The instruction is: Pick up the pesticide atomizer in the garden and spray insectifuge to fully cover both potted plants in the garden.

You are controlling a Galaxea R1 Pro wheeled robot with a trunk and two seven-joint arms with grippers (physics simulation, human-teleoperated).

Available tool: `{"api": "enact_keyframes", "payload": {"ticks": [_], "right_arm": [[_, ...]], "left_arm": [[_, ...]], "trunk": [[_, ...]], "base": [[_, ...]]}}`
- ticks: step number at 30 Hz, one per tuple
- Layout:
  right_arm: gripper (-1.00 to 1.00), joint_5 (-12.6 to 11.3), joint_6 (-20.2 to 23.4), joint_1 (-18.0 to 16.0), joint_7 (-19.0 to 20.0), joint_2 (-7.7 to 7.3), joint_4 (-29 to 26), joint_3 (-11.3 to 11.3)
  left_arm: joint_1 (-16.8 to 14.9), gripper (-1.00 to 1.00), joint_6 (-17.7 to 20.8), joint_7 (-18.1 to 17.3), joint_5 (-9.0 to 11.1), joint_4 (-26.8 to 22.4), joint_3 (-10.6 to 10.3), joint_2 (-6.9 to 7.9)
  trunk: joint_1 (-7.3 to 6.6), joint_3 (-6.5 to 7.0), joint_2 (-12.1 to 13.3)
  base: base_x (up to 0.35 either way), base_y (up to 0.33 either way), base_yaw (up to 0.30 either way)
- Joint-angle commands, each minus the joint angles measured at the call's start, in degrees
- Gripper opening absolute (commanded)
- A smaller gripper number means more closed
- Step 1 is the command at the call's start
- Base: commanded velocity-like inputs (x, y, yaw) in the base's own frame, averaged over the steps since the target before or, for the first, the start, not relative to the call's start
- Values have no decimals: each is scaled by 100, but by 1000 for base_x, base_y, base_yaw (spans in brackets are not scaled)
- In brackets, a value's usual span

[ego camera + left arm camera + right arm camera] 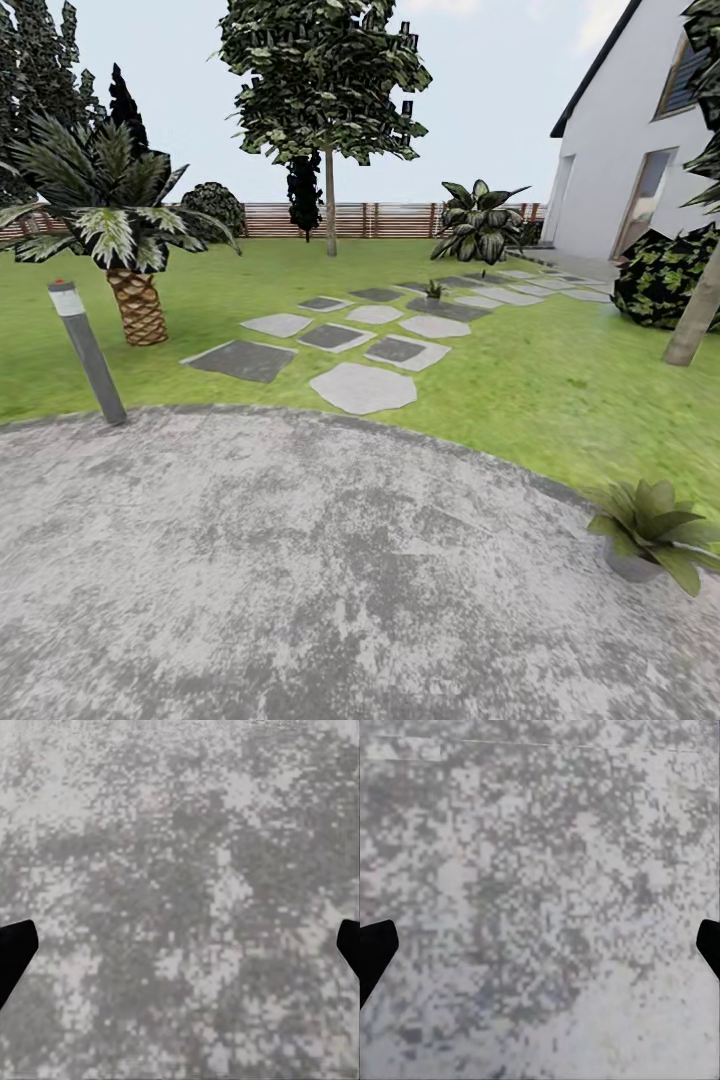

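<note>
**On the patio, one potted plant close by**

I'm looking across a round grey patio (300,560) toward green lawn (520,380), stepping stones (362,387) and a brown slatted fence (380,220). One potted plant (650,530) sits at the patio's rim, on the side nearest the white house (620,150). A second small plant (434,290) stands far off among the stepping stones. A grey post (88,350) with a red dot leans at the patio's far rim, near a palm (120,230). The left pincer (180,945) and right pincer (540,945) each show dark fingertips spread wide over bare paving, gripping nothing.
</note>
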Motion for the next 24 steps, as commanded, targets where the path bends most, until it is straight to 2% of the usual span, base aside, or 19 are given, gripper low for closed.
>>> {"api": "enact_keyframes", "payload": {"ticks": [1,24], "right_arm": [[100,43,-14,-4,-23,2,5,-29],[100,43,-14,-4,-23,2,5,-29]], "left_arm": [[-3,100,-19,-1,-29,4,-6,-1],[-6,100,-19,-1,-36,2,-9,-3]], "trunk": [[2,-5,-2],[2,-5,-2]], "base": [[339,0,0],[339,0,0]]}}
